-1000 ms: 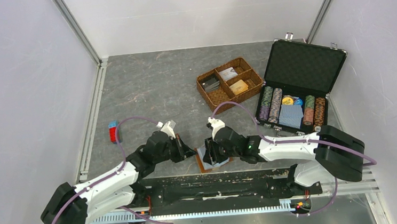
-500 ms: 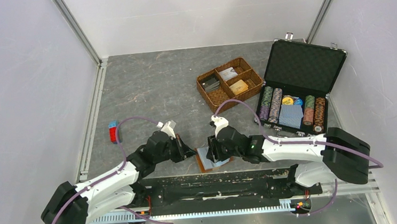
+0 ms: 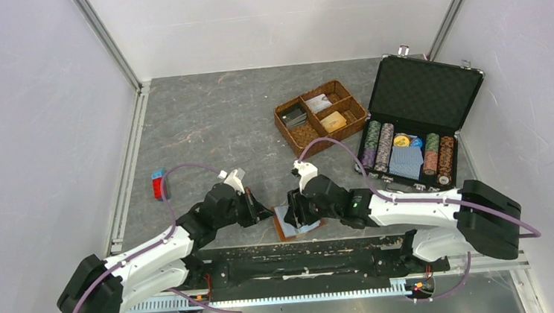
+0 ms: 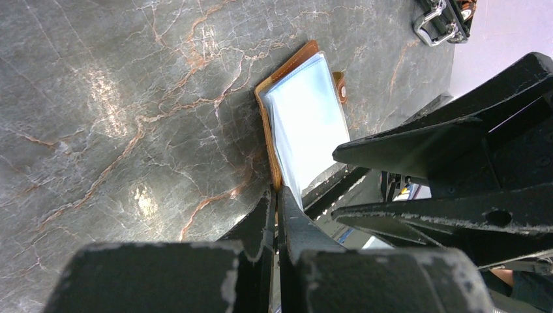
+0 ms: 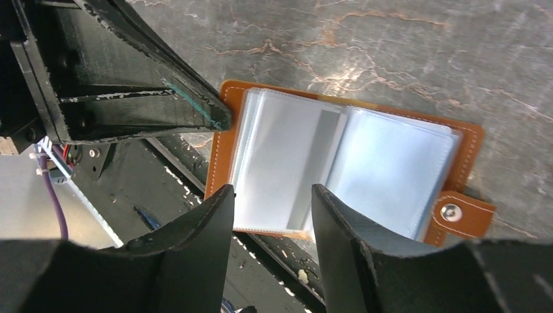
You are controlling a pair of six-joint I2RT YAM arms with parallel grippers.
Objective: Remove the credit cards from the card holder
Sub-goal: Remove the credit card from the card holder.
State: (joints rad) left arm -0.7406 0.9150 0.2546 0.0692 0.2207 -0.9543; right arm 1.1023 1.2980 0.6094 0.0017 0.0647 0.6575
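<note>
The tan leather card holder (image 3: 300,229) lies open at the table's near edge, its pale clear sleeves (image 5: 391,163) fanned upward and its snap tab (image 5: 456,213) at the right. My left gripper (image 4: 279,195) is shut on the holder's left cover edge (image 4: 266,130), low on the table. My right gripper (image 5: 270,189) hovers open just above the left stack of sleeves, nothing between its fingers. A pale card with a grey stripe shows inside the left sleeves. A golden-orange credit card (image 3: 333,121) lies in the woven basket, beside a dark card (image 3: 295,115) and a pale one (image 3: 318,102).
The woven compartment basket (image 3: 285,130) stands mid-table. An open black case (image 3: 433,88) with rows of poker chips and a blue deck sits at the right. A small red-and-blue block (image 3: 158,184) lies at the left. The black base rail (image 3: 305,263) runs right under the holder.
My right gripper's jaws have spread wider over the sleeves, and the arm shifted slightly right. The left gripper and the holder have stayed put.
</note>
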